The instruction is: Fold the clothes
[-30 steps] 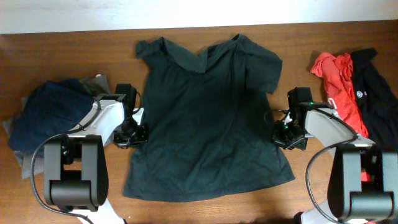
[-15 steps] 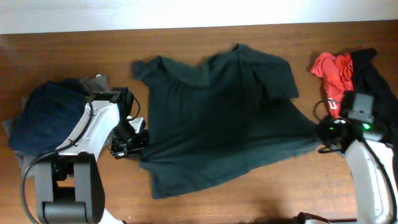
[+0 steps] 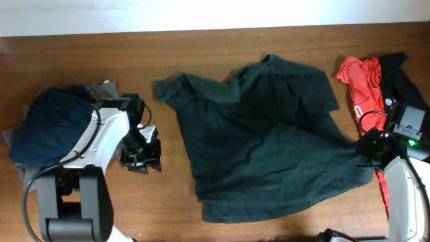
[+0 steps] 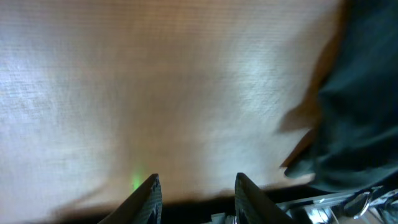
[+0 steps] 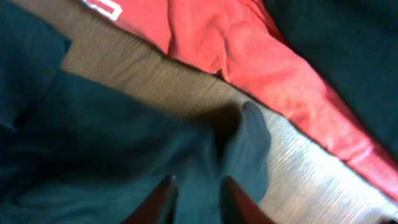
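The large dark green shirt [image 3: 269, 148] lies crumpled and skewed across the middle and right of the table. My left gripper [image 3: 142, 160] hovers over bare wood to the shirt's left; in the left wrist view it [image 4: 198, 190] is open and empty, with the shirt's edge [image 4: 360, 112] off to the right. My right gripper [image 3: 368, 149] sits at the shirt's right-hand corner. In the right wrist view its [image 5: 200, 199] fingers stand apart over green fabric [image 5: 112, 143] that lies between them.
A red shirt [image 3: 363, 84] and a black garment [image 3: 403, 81] lie bunched at the right edge, close to my right arm. A navy blue piece [image 3: 50, 121] sits piled on grey fabric [image 3: 104, 87] at the left. The table's far edge [image 3: 201, 30] meets a white wall.
The green shirt has slid to the right and bunched up. My right arm pulled it toward the table's right edge. Both grippers went from shut to open, and the left one let the shirt's edge go.
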Tool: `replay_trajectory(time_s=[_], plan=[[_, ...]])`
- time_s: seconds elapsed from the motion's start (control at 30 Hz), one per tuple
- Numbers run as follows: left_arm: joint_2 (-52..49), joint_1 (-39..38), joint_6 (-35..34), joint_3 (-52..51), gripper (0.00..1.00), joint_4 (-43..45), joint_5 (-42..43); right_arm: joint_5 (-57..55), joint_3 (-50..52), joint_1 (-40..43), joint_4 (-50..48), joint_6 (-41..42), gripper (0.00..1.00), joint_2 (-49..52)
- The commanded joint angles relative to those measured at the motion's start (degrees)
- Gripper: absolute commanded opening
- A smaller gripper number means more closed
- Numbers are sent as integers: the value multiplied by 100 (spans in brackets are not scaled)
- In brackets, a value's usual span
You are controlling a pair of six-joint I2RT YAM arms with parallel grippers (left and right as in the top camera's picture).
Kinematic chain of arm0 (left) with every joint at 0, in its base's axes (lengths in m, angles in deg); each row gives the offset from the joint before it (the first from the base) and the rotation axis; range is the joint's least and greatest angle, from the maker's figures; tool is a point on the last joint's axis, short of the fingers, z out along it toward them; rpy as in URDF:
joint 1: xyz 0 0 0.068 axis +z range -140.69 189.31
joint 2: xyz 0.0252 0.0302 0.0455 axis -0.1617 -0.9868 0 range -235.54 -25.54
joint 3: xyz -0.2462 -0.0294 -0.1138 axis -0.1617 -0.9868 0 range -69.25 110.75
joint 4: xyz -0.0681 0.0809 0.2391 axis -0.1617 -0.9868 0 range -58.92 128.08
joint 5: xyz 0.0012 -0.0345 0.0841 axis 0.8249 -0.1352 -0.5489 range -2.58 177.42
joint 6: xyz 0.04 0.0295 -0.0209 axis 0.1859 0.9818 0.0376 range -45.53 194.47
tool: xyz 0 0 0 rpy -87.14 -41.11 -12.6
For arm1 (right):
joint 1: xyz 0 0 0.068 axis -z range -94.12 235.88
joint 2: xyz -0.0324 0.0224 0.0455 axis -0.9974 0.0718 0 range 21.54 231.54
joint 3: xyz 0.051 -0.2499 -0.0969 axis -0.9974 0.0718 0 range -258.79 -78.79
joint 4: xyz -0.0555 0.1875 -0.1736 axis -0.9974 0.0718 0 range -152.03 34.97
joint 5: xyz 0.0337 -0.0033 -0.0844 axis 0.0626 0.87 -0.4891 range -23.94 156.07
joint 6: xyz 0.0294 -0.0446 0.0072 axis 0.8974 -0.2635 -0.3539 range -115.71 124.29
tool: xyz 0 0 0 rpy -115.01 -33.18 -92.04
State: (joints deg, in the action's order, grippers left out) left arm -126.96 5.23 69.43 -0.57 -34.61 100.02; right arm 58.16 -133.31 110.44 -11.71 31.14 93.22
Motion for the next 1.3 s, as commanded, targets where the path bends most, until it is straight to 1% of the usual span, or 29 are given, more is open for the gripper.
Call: replay_trajectory(time_s=[0.0,0.07,0.17,0.2,0.27,0.3,0.4,0.5,0.63,0.73,0.87,0.97,1.07,1.17,1.27], plan=[[260,-94,516,470,44,487,426,358,-52,22,-52,-225,41,-50],[262,-232,918,629,50,1158,474,935,-52,22,-142,-420,43,-50],[192,-496,1453,632,59,2470,455,2446,-50,15,-358,-1021,43,-50],[144,-579,1504,632,61,2763,455,2809,-50,0,-382,-1167,43,-50],[33,-758,1504,632,61,3281,459,3460,-50,-118,-341,-1445,45,-50],[-31,-866,1547,632,64,3585,457,3635,-50,-229,-254,-1587,45,-48],[-179,-1102,1941,632,65,4260,428,3615,-42,-647,9,-1801,49,0],[-382,-1283,2041,632,65,4806,232,3532,-22,-1137,138,-1805,50,160],[-693,-1412,2411,632,66,5401,192,3528,-15,-1733,153,-1781,51,533],[-837,-1458,2426,632,66,5912,4,3508,-15,-2120,203,-1781,54,901],[-960,-1480,2651,632,61,6476,-345,3508,-13,-2599,284,-1784,55,1464],[-1126,-1567,2922,632,61,6734,-717,3510,-13,-2907,221,-1786,55,1779],[-1279,-1709,3178,632,59,6763,-756,3508,-13,-3200,133,-1786,55,1930],[-1410,-1862,3195,632,58,6725,-763,3497,-13,-3456,26,-1716,56,1974],[-1565,-1947,3198,632,58,6773,-763,2988,-13,-3580,142,-831,57,1978]])
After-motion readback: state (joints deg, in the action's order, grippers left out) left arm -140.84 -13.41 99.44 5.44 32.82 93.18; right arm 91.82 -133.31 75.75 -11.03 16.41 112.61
